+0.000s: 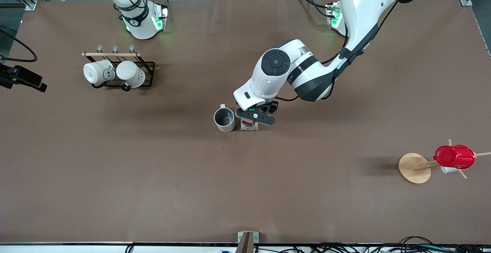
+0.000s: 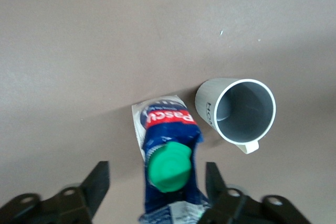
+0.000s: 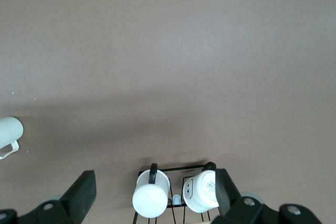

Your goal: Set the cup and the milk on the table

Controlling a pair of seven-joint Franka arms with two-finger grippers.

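The cream-white cup [image 1: 224,119] stands upright on the brown table [image 1: 153,168] near its middle, with its grey inside showing. The milk carton [image 1: 249,125] stands right beside it, toward the left arm's end. My left gripper [image 1: 255,115] is just over the carton. In the left wrist view the left gripper [image 2: 156,179] is open, with one finger [image 2: 97,182] on each side of the carton's green cap [image 2: 168,166], clear of it. The cup [image 2: 236,111] sits close by. My right gripper [image 3: 153,192] is open and empty, high over the mug rack, at the left edge of the front view.
A black wire rack [image 1: 147,68] with two white mugs [image 1: 115,72] stands toward the right arm's end. A wooden mug tree [image 1: 414,167] with a red cup [image 1: 454,157] stands toward the left arm's end, nearer the front camera.
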